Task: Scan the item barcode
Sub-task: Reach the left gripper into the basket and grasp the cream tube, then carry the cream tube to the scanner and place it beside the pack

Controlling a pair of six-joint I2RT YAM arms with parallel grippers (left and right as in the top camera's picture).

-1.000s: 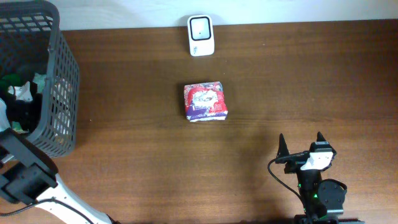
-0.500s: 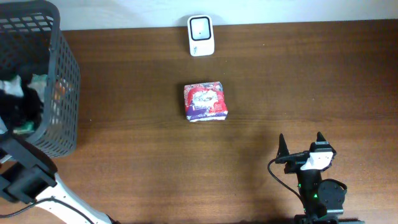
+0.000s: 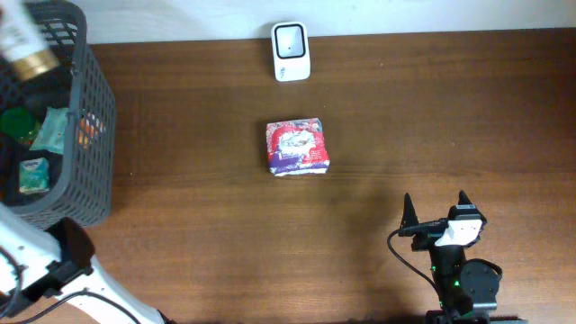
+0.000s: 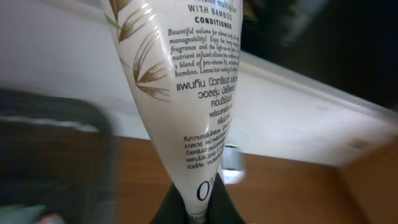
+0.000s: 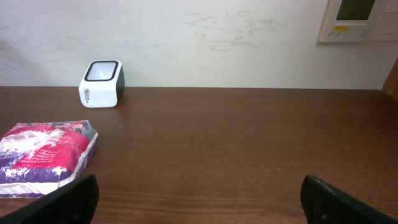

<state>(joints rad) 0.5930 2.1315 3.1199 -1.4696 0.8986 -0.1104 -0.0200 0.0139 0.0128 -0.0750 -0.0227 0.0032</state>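
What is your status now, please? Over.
Left fingers shut on conditioner tube, above basket. Right fingers open, idle. Packet lies before scanner, seemingly not in the way.

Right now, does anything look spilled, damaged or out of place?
Nothing stands out. The scanner stands upright, the snack pack lies flat and intact, and the left gripper holds the conditioner tube by its crimped end.

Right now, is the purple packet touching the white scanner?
No, a stretch of bare table lies between the packet and the scanner.
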